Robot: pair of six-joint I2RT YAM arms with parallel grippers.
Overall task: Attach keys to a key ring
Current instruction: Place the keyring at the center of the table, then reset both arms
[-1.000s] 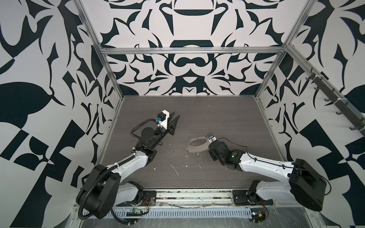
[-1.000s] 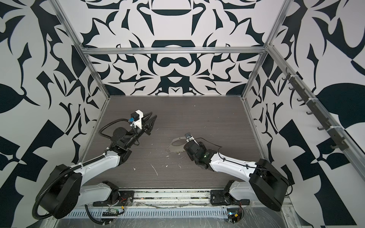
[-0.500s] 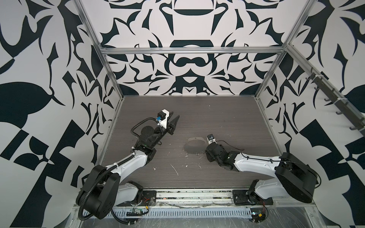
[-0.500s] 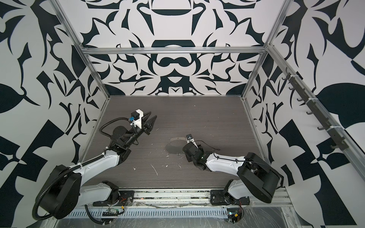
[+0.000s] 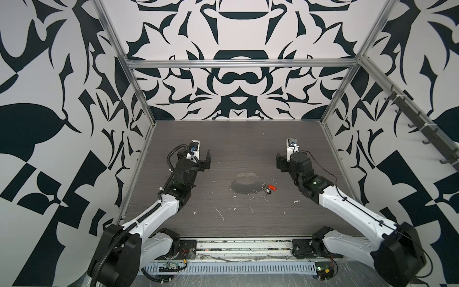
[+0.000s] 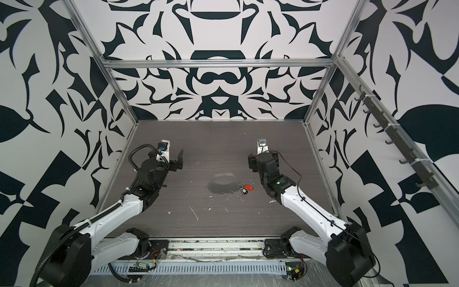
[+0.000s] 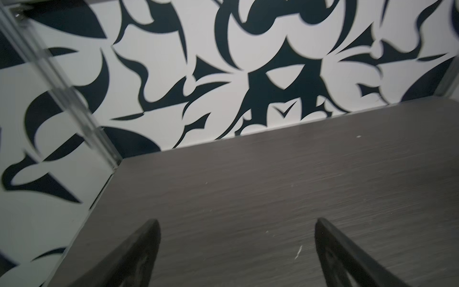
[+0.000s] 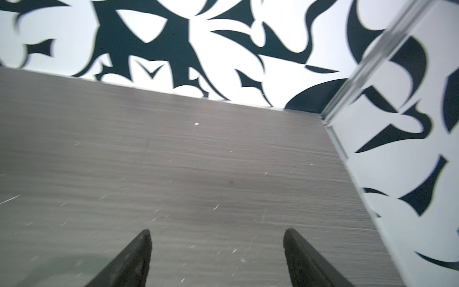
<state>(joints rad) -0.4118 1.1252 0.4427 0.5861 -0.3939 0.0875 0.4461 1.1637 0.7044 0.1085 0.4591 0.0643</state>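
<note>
White scraps [image 5: 221,213] litter the near worktop [image 5: 223,139]. Beyond them the key ring [image 5: 245,186] lies flat between the arms. The keys [image 5: 268,194] are bunched against its rim, just below the right gripper [image 8: 217,232]. That gripper and the left gripper [image 7: 237,223], well off to the ring's other side, hang spread wide and empty. Whether the bunches are threaded on is too small to tell. If not, the next move calls for a fine pinch on one bunch.

Dark wood-grain surface [image 5: 236,139], littered with white scraps [image 5: 219,213] and flecks, mostly in its near half. Black-and-white patterned walls [image 5: 236,99] on three sides, with an aluminium frame [image 5: 238,63] along the edges. Rail of dark hooks [image 5: 427,128] on one side wall.
</note>
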